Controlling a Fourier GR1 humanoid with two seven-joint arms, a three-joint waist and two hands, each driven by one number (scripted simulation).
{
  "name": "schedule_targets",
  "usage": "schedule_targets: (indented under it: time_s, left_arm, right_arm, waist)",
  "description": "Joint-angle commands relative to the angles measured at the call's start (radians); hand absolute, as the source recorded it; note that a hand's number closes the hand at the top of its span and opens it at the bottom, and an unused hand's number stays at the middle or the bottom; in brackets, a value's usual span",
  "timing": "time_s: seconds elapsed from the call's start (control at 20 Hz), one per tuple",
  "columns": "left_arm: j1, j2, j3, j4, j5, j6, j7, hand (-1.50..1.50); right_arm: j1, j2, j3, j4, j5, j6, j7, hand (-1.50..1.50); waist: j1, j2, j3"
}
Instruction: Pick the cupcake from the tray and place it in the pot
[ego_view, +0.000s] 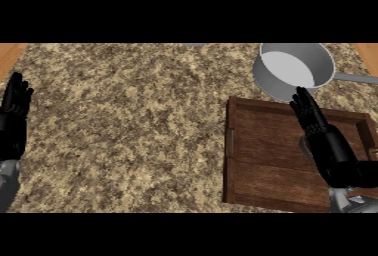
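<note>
R hand (325, 135) is being held over the wooden tray (269, 150), fingers straight, nothing grasped, tips near the grey pot (295, 67). Cupcake (303, 145) is mostly being hidden under that hand, on the tray; only a sliver is seen. L hand (15, 112) is being rested open at left edge.

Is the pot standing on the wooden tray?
No, the pot stands on the speckled counter just beyond the tray, at its far edge.
</note>
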Motion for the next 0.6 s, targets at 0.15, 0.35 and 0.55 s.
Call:
schedule_targets:
  time_s: [0.15, 0.35, 0.55]
  left_arm:
    - [0.06, 0.026, -0.06, 0.082, -0.061, -0.011, 0.076, 0.0]
    - [0.107, 0.022, -0.073, 0.106, -0.047, 0.004, 0.16, 0.0]
    - [0.105, 0.035, -0.104, 0.114, -0.051, -0.024, 0.232, 0.0]
  right_arm:
    - [-0.132, 0.012, -0.147, 0.124, 0.124, -0.286, 0.193, 1.5]
    - [-0.025, -0.186, -0.282, 0.243, 0.363, -0.495, 0.219, 1.5]
    - [-0.021, -0.076, -0.241, 0.262, 0.579, -0.786, 0.256, -1.5]
  waist:
    - [-0.02, -0.002, 0.032]
    - [-0.104, 0.006, 0.018]
    - [-0.049, -0.003, 0.028]
